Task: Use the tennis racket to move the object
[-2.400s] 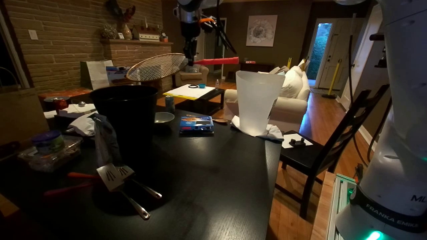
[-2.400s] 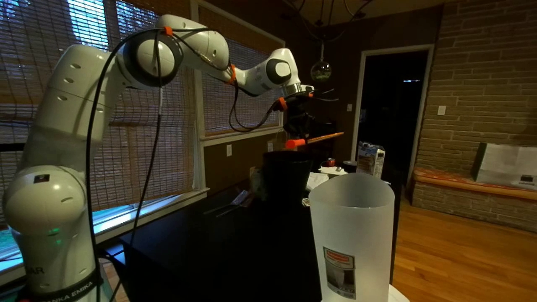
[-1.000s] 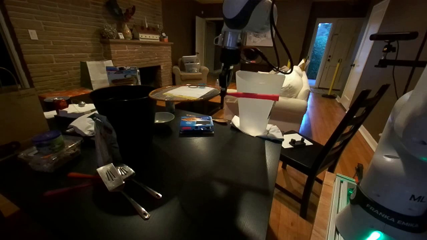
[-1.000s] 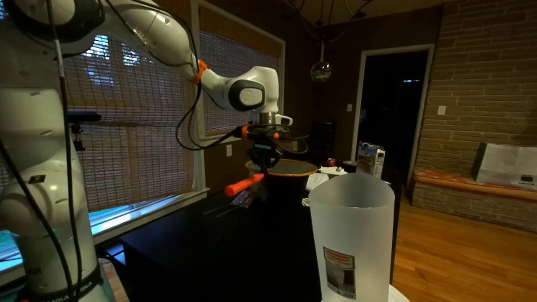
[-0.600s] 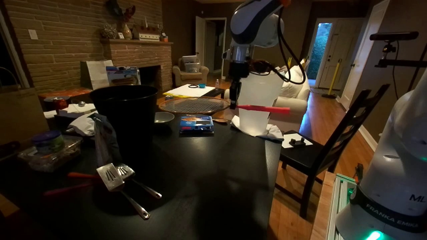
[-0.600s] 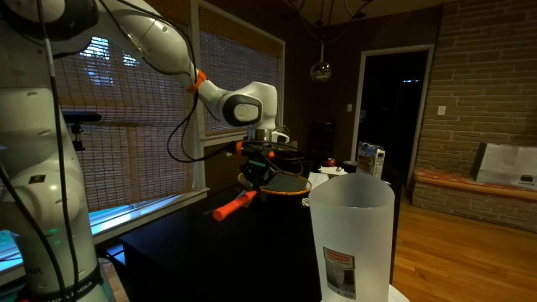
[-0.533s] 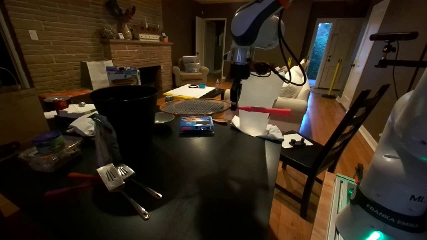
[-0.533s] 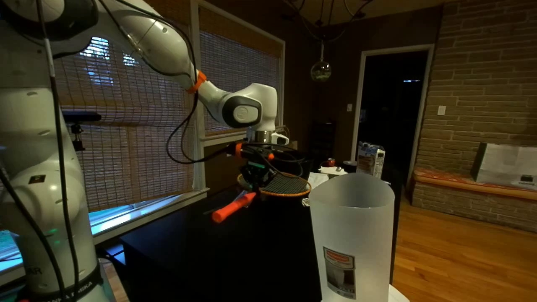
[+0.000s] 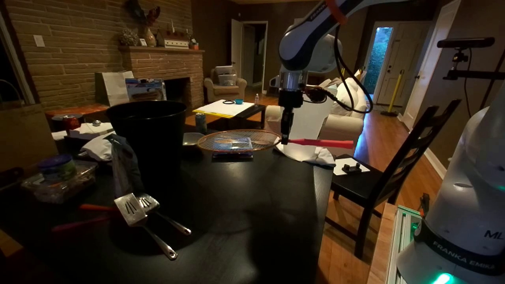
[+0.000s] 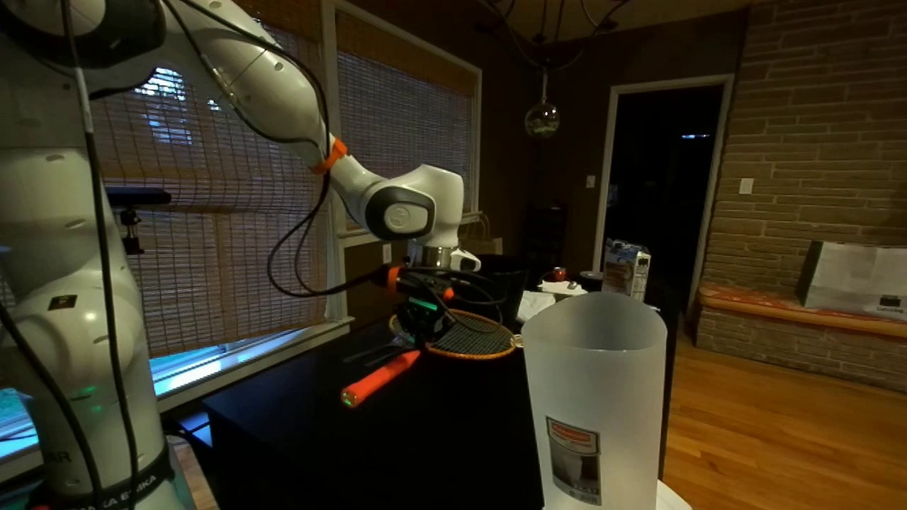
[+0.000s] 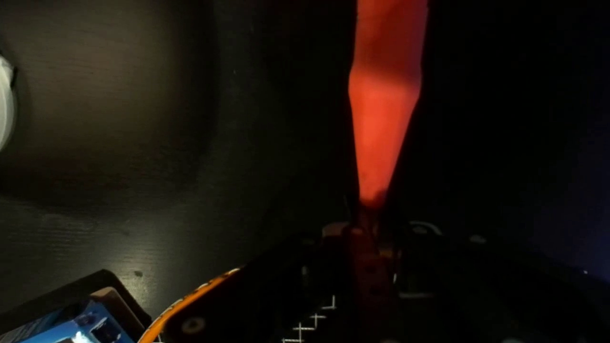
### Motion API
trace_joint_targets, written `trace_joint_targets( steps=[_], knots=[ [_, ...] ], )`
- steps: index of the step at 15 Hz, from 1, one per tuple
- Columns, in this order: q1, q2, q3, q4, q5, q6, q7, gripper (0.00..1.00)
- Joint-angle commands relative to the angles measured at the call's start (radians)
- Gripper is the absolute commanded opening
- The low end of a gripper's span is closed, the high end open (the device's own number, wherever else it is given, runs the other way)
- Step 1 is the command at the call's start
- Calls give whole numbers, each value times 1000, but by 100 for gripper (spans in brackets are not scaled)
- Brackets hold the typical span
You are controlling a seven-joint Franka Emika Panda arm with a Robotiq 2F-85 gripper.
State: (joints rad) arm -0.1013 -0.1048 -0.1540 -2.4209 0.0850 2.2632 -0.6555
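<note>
My gripper (image 9: 285,141) is shut on the tennis racket at the throat, just ahead of its red handle (image 9: 323,143). The orange-rimmed mesh head (image 9: 213,146) is held roughly level over the dark table. In an exterior view it overlaps the blue flat packet (image 9: 232,155); the gap in height cannot be told. The gripper (image 10: 424,334), handle (image 10: 379,380) and head (image 10: 475,341) also show in the other-angle exterior view. In the wrist view the handle (image 11: 387,90) runs up from the dark fingers, with part of the rim (image 11: 190,299) at lower left. I cannot make out the small reddish-brown object.
A tall black bin (image 9: 146,118) stands left of the racket. A frosted white bin (image 10: 595,397) stands near the table's edge, behind the handle in an exterior view. Two slotted spatulas (image 9: 132,211), a bowl (image 9: 193,139) and a plastic tub (image 9: 59,167) are on the table.
The gripper has come down with the racket held in it, shifting right in one exterior view and left in the other. The racket head has gone from tilted to nearly level.
</note>
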Motion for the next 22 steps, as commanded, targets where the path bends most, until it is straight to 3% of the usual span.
trace_joint_targets(
  steps=[1, 11, 22],
  knots=[
    [-2, 13, -9, -69, 12, 71, -28, 3],
    [-12, 191, 18, -158, -4, 354, -6, 3],
    [-56, 363, 75, -128, -18, 487, 40, 3]
  ],
)
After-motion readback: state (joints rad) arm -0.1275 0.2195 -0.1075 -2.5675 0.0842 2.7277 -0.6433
